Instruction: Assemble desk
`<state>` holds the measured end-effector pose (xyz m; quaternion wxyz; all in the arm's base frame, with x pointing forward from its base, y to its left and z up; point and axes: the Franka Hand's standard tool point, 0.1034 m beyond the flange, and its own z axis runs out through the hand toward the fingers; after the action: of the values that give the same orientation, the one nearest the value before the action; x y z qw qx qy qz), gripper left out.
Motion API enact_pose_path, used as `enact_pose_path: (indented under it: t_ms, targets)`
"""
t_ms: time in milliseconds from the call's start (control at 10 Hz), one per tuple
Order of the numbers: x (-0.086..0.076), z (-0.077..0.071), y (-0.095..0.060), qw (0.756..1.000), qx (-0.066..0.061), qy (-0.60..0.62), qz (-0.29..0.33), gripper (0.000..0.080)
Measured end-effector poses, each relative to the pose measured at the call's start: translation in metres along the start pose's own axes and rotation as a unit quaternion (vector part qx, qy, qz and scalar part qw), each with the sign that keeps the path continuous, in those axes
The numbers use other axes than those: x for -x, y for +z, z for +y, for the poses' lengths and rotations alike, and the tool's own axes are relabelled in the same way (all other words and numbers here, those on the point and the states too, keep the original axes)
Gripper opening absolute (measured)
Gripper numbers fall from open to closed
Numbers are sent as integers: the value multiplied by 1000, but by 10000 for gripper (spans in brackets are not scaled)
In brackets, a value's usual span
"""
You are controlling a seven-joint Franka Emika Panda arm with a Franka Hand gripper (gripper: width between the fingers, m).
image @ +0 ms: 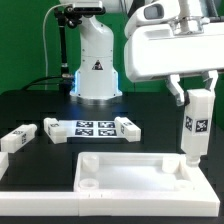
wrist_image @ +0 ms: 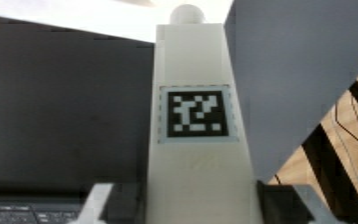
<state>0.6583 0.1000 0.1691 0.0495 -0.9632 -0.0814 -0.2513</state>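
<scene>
Nearest in the exterior view lies the desk top [image: 135, 182], a flat white tray with a raised rim. Its long side runs from the exterior view's left to its right. A round dent [image: 88, 184] shows in its near corner on the left.

In the air above the near corner on the exterior view's right, the leg [image: 196, 128] hangs straight up and down. The claw [image: 197, 97] has its two fingers closed part way on the top of this leg and holds it (the tag [wrist_image: 197, 113] on the leg faces out). So the leg's long side points down from the claw, above that corner. Its low end is not in a hole yet. I think the next move is straight down.

Farther back lie a loose leg [image: 20, 138] and the marker board [image: 90, 127], well apart from the claw. Farthest stands the arm's white base [image: 97, 65].
</scene>
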Motion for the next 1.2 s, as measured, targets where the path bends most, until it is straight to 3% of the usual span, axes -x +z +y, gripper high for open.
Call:
enact_pose_path:
  t_ms: [200,1200]
  targets:
    - [9,-3,17,1000,-4,5,-9,290]
    - [21,12,28,1000,2,10,-19,290]
